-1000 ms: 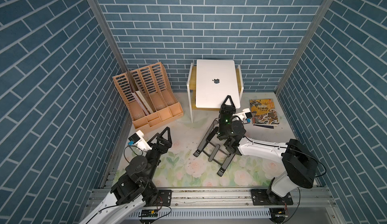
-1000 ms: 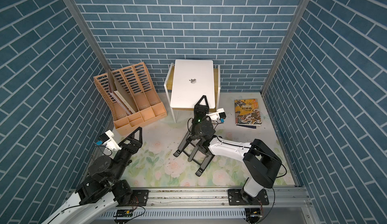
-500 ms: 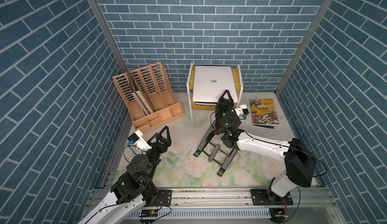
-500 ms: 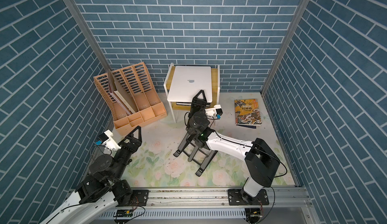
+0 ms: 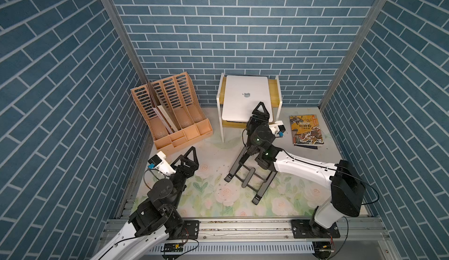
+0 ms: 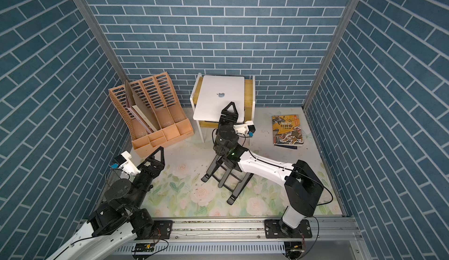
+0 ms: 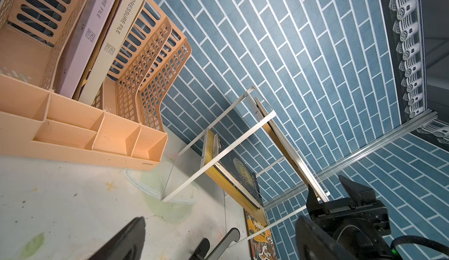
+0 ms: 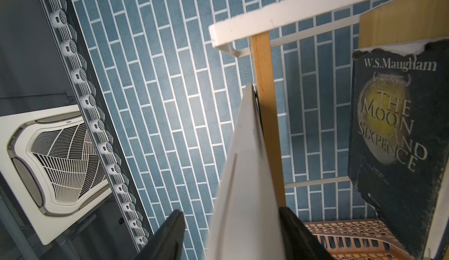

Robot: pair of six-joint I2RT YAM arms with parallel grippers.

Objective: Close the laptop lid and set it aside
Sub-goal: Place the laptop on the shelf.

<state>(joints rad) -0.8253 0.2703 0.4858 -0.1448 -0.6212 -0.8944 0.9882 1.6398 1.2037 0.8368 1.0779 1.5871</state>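
The silver-white laptop (image 5: 245, 100) (image 6: 220, 98) lies on top of a white and wood shelf (image 5: 274, 93) at the back wall. The laptop lid is down on the base, apple logo up. My right gripper (image 5: 260, 111) (image 6: 228, 110) is at the laptop's near right corner. It is open, and in the right wrist view the laptop's pale edge (image 8: 245, 173) runs between its fingers with a gap beside it. My left gripper (image 5: 188, 159) (image 7: 220, 220) stands open over the floral mat at the front left, holding nothing.
A peach file organiser (image 5: 170, 115) with folders stands at the back left. A black folding stand (image 5: 250, 173) lies on the mat under my right arm. A colourful book (image 5: 306, 130) lies at the back right. A dark book (image 8: 393, 130) sits on the shelf's lower level.
The closed laptop has come down from a raised tilt to rest on the shelf. My right gripper has opened from shut and let go of the laptop's edge. The left arm has stayed put.
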